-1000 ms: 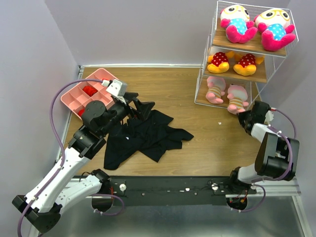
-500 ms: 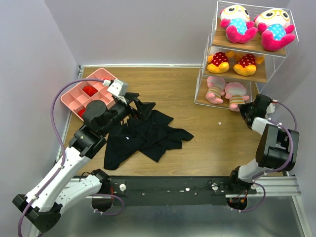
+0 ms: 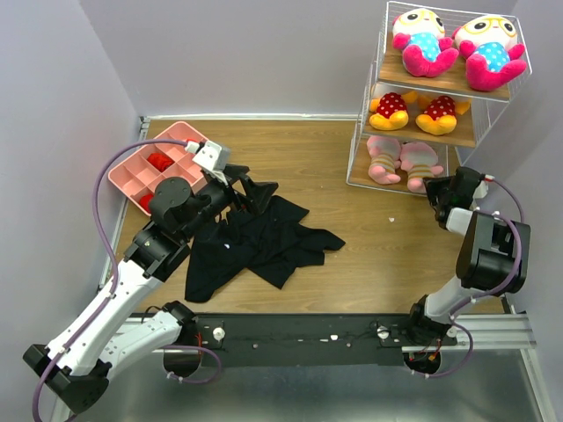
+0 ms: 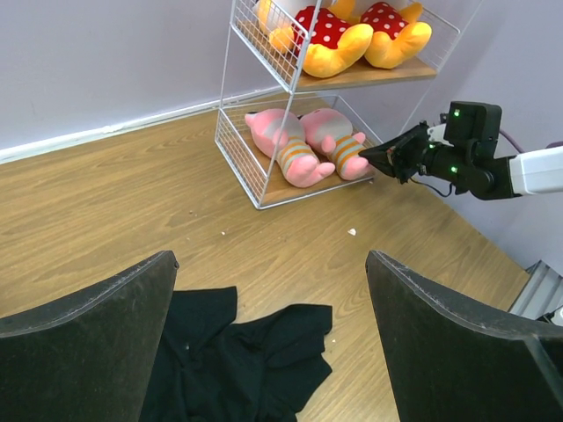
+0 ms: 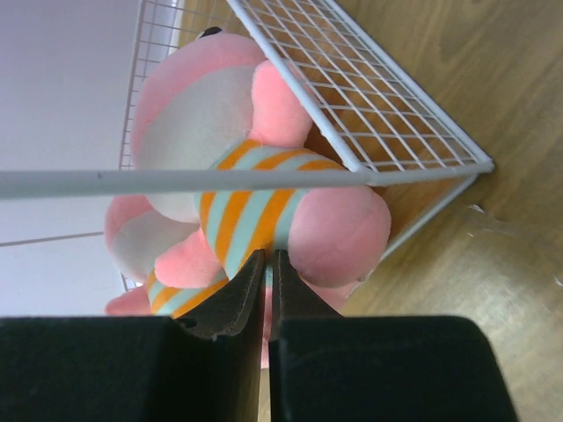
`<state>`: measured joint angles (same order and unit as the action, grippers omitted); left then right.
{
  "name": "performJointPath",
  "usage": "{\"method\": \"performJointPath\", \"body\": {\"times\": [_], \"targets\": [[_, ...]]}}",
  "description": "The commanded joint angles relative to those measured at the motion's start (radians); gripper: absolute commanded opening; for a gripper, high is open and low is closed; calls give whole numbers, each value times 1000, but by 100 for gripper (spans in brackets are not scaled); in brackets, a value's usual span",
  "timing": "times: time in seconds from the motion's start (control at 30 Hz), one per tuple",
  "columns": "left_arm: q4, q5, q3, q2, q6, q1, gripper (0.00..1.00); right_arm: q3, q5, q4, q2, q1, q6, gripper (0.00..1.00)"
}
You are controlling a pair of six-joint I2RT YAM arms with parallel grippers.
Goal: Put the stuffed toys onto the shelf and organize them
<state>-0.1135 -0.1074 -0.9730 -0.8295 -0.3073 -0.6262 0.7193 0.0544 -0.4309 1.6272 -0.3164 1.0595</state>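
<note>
The shelf [image 3: 413,137] stands at the far right with stuffed toys on every tier. Two blue dotted toys [image 3: 420,40] lie on top and two yellow-orange ones [image 3: 391,110] in the middle. Two pink striped toys [image 3: 383,158] are on the bottom board. My right gripper [image 3: 437,195] is at the bottom tier's front corner. In the right wrist view it [image 5: 266,257] is shut on the striped belly of the right pink toy [image 5: 264,202], under the front wire. My left gripper [image 3: 255,193] hovers open over the black garment [image 3: 255,242], holding nothing.
The black garment [image 4: 237,360] is spread across the table's middle left. A pink compartment tray [image 3: 132,171] with red pieces sits at the far left by the wall. The shelf's wire frame [image 5: 369,114] closes in around my right fingers.
My right gripper has moved up and left, carrying the right pink striped toy from the shelf's front edge fully onto the bottom board. The left arm has barely shifted.
</note>
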Motion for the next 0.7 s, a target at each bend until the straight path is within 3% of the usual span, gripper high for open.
{"method": "performJointPath", "body": {"times": [0.0, 0.1, 0.23, 0.4, 0.57, 0.63, 0.67], "targets": [[12, -23, 0, -3, 2, -4, 99, 20, 51, -112, 46, -6, 30, 15], [11, -17, 2, -8, 5, -4, 99, 3, 70, -141, 16, -6, 10, 16], [11, -9, 7, -11, 11, -4, 99, -9, 56, -59, -67, -6, -21, 19], [-5, 31, 0, -23, 34, -4, 99, -60, 15, 60, -168, -6, -30, 39], [-5, 55, 7, -29, 48, -4, 99, -161, 65, 177, -343, -6, -67, 41], [-9, 54, 4, -36, 48, -4, 99, -179, 103, 242, -416, 2, -122, 45], [-11, 49, 2, -39, 50, -4, 99, -184, 143, 309, -510, 8, -150, 52]]}}
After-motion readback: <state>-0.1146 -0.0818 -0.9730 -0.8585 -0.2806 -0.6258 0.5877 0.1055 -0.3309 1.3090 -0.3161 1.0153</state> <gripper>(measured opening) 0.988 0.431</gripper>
